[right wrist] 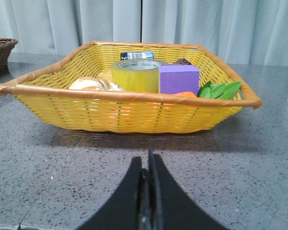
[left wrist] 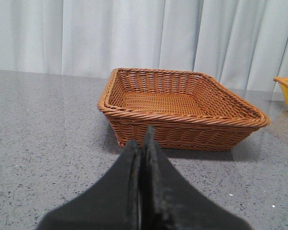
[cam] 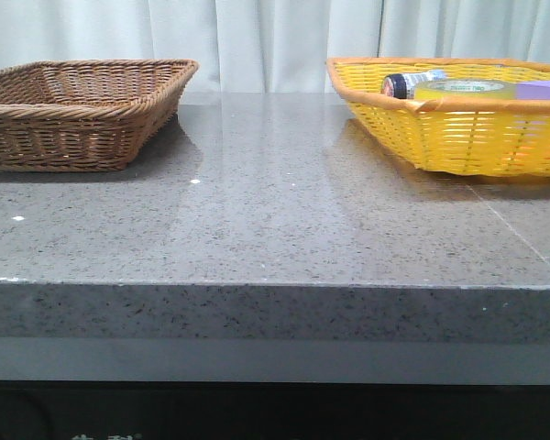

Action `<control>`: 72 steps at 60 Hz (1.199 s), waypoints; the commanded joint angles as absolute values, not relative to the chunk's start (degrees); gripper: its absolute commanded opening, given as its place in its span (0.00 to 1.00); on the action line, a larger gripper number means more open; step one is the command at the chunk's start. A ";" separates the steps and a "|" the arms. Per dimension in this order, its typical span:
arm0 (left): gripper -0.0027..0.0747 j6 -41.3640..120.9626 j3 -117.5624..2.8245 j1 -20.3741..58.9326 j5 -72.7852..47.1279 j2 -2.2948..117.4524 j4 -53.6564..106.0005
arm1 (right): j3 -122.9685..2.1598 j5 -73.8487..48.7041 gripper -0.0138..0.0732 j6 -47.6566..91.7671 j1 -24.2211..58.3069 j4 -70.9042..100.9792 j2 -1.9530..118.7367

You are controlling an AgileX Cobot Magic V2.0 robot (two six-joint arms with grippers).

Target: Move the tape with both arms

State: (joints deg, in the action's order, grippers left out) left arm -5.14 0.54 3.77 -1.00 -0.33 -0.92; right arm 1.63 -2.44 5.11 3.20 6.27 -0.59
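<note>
Right wrist view: I'm seeing the tape (right wrist: pixel 136 74) sitting inside the yellow basket (right wrist: pixel 129 108), touching the purple block (right wrist: pixel 178 79). Both my tools, left (left wrist: pixel 142 139) and right (right wrist: pixel 147 160), are resting pinched together, holding nothing.

I see a glossy speckled stone table (cam: pixel 275 229), two rough woven wicker baskets, brown (left wrist: pixel 182 112) and yellow (right wrist: pixel 129 108), and glossy translucent tape (right wrist: pixel 134 74).
</note>
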 commanded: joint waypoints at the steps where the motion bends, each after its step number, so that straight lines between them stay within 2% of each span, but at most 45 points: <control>1: 0.01 -5.31 2.80 3.63 3.72 -1.25 -0.79 | 0.06 2.52 0.08 5.36 2.80 5.73 -2.10; 60: 0.01 -5.31 2.80 3.63 6.08 -1.25 -0.79 | 0.06 3.90 0.08 5.36 2.80 5.73 -2.10; 72: 0.01 -5.31 -1.95 3.63 5.91 -1.25 0.59 | -3.35 3.38 0.08 5.36 2.80 8.27 -2.10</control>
State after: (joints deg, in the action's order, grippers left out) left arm -5.14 0.44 3.77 2.37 -0.33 0.00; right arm 0.80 -0.32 5.11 3.20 7.58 -0.59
